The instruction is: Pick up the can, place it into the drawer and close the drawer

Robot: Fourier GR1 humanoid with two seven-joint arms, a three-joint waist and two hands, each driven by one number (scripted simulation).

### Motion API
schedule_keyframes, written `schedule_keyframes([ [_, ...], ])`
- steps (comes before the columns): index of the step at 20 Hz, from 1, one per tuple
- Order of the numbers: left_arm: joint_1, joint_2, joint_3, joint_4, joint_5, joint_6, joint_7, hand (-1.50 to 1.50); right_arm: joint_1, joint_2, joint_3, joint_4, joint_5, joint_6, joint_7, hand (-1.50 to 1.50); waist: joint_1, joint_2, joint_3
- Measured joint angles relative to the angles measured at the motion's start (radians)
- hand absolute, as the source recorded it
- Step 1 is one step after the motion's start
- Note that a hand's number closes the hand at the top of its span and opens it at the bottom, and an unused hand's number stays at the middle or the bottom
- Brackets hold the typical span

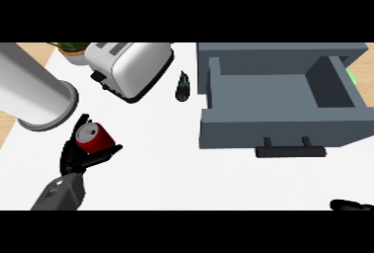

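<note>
A red can (93,138) with a silver top stands on the white counter at the left. My left hand (79,157) is curled round it from below, fingers on both sides. The grey drawer (277,131) stands pulled open at the right, its inside bare, a dark handle (290,150) on its front. Only a bit of my right hand (350,205) shows at the lower right edge.
A silver toaster (130,66) stands at the back left, a large grey cylinder (33,94) at the far left, and a dark bottle (182,86) lies between toaster and drawer. A potted plant (71,49) is at the back corner.
</note>
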Motion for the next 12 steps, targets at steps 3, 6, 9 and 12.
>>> schedule_keyframes([
  [3, -0.031, 0.011, 0.001, 0.041, 0.007, -0.051, -0.015, 1.50, 0.023, 0.005, -0.007, -0.009, -0.008, 0.013, -0.015, -1.50, -0.002, 0.000, 0.000],
  [6, -0.068, 0.016, -0.001, 0.070, 0.013, -0.084, -0.022, 1.50, 0.026, 0.006, -0.014, -0.004, -0.011, 0.018, -0.024, -1.50, -0.002, 0.000, 0.000],
  [9, -0.096, 0.009, -0.002, 0.107, 0.013, -0.096, -0.053, 1.50, 0.008, -0.004, -0.026, -0.002, -0.017, 0.016, -0.012, -1.50, -0.003, 0.001, 0.000],
  [12, -0.115, 0.000, -0.006, 0.122, 0.011, -0.102, -0.090, 1.50, 0.012, 0.002, -0.021, -0.003, 0.003, 0.013, -0.021, -1.50, -0.004, 0.001, 0.000],
])
